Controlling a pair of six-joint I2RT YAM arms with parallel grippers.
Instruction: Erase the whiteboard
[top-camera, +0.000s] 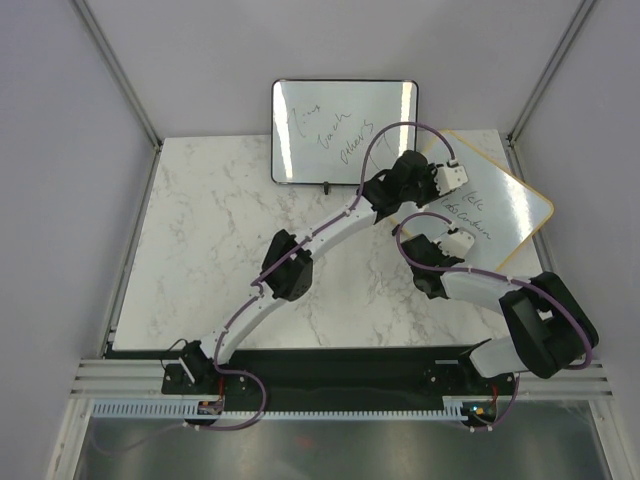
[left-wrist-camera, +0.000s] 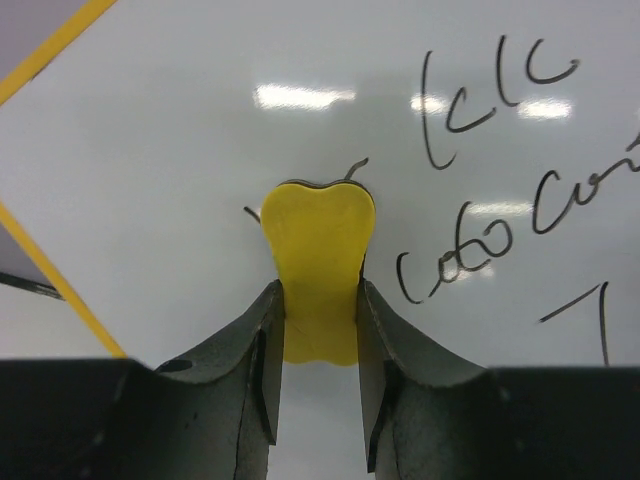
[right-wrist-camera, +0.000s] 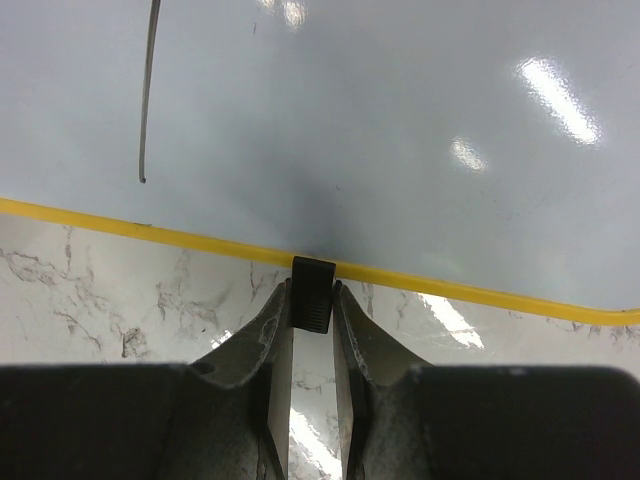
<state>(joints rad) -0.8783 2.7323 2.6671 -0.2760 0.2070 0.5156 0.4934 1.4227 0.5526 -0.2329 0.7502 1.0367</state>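
Note:
The whiteboard (top-camera: 515, 205), tan-framed, lies tilted at the table's right, with black writing (left-wrist-camera: 500, 110) on it. My left gripper (top-camera: 452, 176) hovers over its upper part, shut on a yellow eraser (left-wrist-camera: 318, 245) whose far end rests against the whiteboard's surface (left-wrist-camera: 150, 150), over a pen stroke. My right gripper (top-camera: 462, 240) sits at the board's near-left edge. In the right wrist view it (right-wrist-camera: 312, 298) is shut on a small black foot (right-wrist-camera: 312, 285) at the yellow-looking frame (right-wrist-camera: 150, 232); a thin black stroke (right-wrist-camera: 148, 90) marks the whiteboard (right-wrist-camera: 350, 120).
A black-framed whiteboard (top-camera: 345, 130) with handwriting stands at the back edge of the marble table (top-camera: 210, 250). Grey walls enclose the table on three sides. The left arm stretches diagonally across the table's middle.

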